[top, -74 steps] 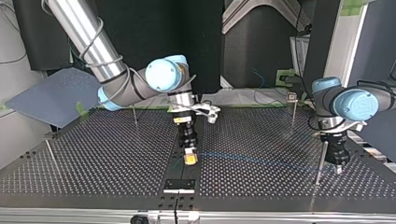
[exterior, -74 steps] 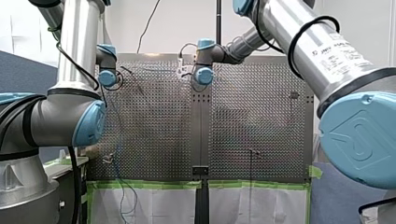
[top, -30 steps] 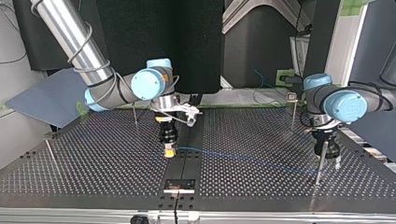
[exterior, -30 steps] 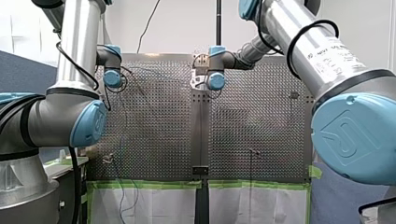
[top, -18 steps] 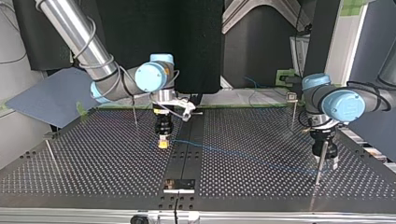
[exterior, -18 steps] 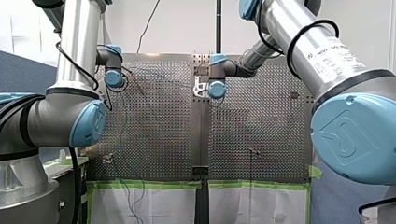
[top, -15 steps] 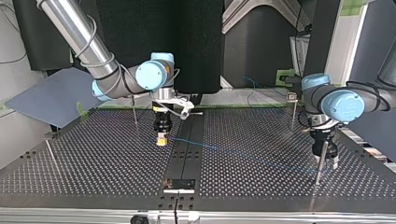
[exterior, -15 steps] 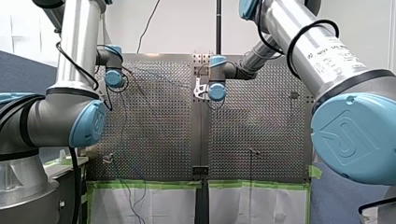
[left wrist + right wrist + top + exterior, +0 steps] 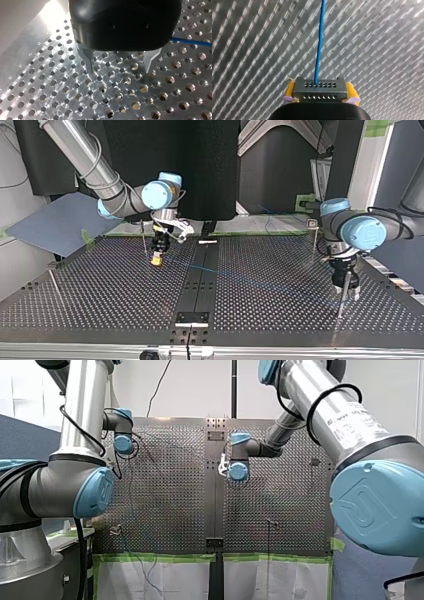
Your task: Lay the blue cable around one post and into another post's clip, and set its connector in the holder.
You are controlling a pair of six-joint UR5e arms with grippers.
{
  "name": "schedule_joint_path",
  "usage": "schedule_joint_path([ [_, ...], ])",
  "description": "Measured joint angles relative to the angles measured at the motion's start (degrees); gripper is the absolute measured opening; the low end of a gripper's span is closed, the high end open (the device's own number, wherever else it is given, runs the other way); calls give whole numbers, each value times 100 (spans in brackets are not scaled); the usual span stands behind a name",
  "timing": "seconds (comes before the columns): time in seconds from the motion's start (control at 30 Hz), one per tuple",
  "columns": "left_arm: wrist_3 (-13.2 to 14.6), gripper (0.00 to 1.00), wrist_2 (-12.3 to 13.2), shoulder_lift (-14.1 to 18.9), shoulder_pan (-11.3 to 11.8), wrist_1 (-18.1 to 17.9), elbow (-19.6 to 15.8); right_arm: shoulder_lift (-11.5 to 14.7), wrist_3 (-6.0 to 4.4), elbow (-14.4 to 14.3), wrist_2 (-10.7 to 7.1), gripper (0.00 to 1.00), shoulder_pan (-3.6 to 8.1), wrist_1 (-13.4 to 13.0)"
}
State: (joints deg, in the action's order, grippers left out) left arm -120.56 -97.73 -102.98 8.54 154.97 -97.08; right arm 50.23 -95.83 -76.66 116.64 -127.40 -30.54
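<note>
At the top view's left, near a thin metal post (image 9: pixel 144 240), my right jaws clamp the grey perforated connector (image 9: pixel 320 88); its blue cable (image 9: pixel 319 42) crosses open tabletop (image 9: pixel 100 295) towards my parted left jaws.

Robotics lab, we'd say, not a home or a shop. Two industrial arms, our right arm (image 9: pixel 95 160) and our left arm (image 9: pixel 370 227), are silver tubes with blue joint caps. They reach over a perforated metal counter (image 9: pixel 280 290) with thin steel posts (image 9: pixel 343 295) standing in its holes. Green tape (image 9: pixel 165 558) holds white sheeting (image 9: pixel 165 580) along the counter's edge. Black screens (image 9: pixel 200 165) and a grey panel (image 9: pixel 60 222) stand behind it, and there is a bare white wall (image 9: pixel 190 390).
</note>
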Motion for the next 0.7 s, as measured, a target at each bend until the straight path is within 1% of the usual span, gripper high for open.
schedule_joint_path([
  [0.07, -2, 99, -18, 1, -17, -4, 0, -72, -26, -86, 85, 0, 61, -85],
  [0.13, -2, 99, -25, -1, -28, -5, -1, -163, -86, -184, 184, 0, 123, -184],
  [0.23, -2, 99, -32, -1, -47, -4, -2, -312, -215, -335, 335, 0, 189, -335],
  [0.3, -2, 99, -32, -1, -59, -6, -2, -420, -320, -445, 444, 0, 222, -444],
  [0.37, -2, 99, -34, -1, -68, -8, -2, -508, -403, -534, 533, 0, 239, -533],
  [0.4, -2, 99, -35, -1, -71, -10, -2, -568, -444, -594, 592, 0, 245, -592],
  [0.43, -1, 99, -36, 0, -73, -11, -2, -610, -457, -635, 634, 0, 248, -635],
  [0.47, 1, 99, -37, 0, -73, -15, -2, -652, -455, -677, 677, 0, 251, -676],
  [0.53, 1, 99, -37, 0, -74, -21, -2, -751, -409, -778, 777, 0, 256, -776],
  [0.63, 0, 99, -37, 0, -75, -25, -2, -886, -306, -911, 910, 0, 259, -911],
  [0.7, -1, 99, -37, 1, -77, -27, -2, -969, -258, -1013, 1013, 0, 261, -1013],
])
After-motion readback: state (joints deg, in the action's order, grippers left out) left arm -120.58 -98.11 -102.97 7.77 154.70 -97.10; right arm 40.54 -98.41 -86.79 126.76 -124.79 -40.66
